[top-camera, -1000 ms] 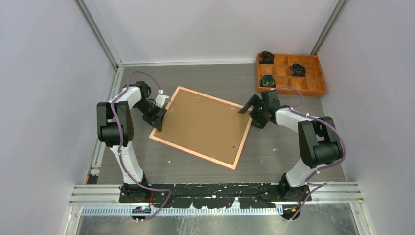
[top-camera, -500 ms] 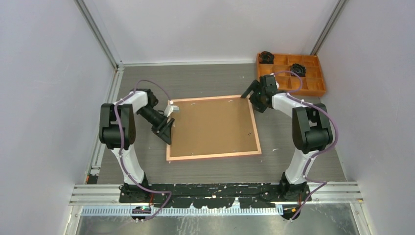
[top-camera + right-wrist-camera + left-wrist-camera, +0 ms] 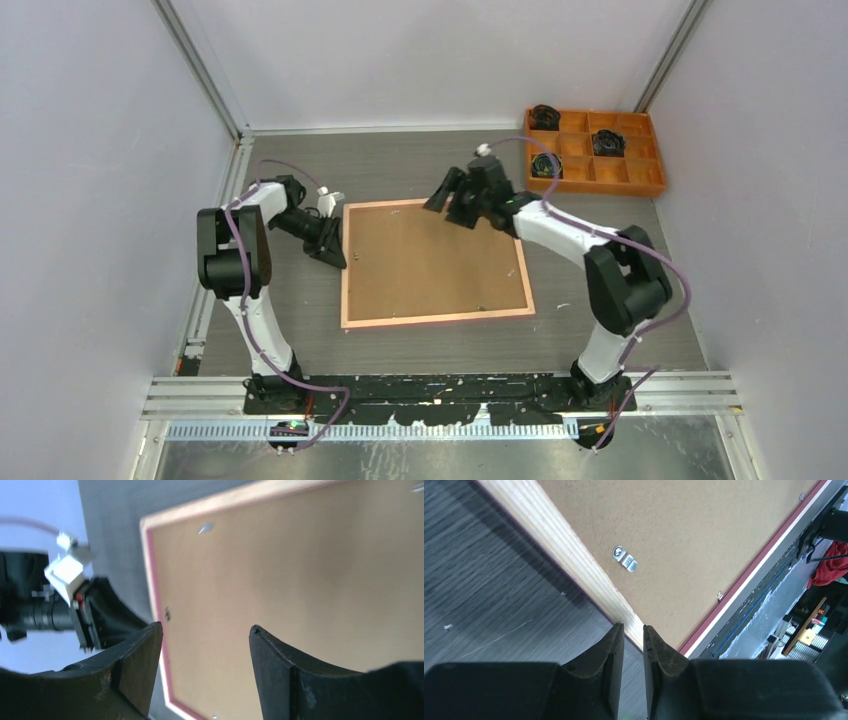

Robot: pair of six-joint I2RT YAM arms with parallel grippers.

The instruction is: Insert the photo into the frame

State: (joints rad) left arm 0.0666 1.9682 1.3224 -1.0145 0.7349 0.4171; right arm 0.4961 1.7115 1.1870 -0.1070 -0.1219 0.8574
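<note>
Grey wood-grain surface carries the frame, which lies flat and back up near the middle, square to the near edge. Its thin rim shows pale wood on top with a pink line along the outer side. A brown backing board fills it, and a small metal clip sits on the board just inside the left rail.

At that left rail the left jaws point down beside the far half of the frame's side. From the left wrist view their tips stand right over the rail's outer edge with only a narrow slit between them, and the pale rail shows in the slit. Whether they touch the wood cannot be told.

Over the far rail, a little right of its middle, the right jaws hang spread wide, holding nothing, with the board's near left part showing between them.

Well apart, in the far right corner, stands an orange tray with dark round things in some compartments.
</note>
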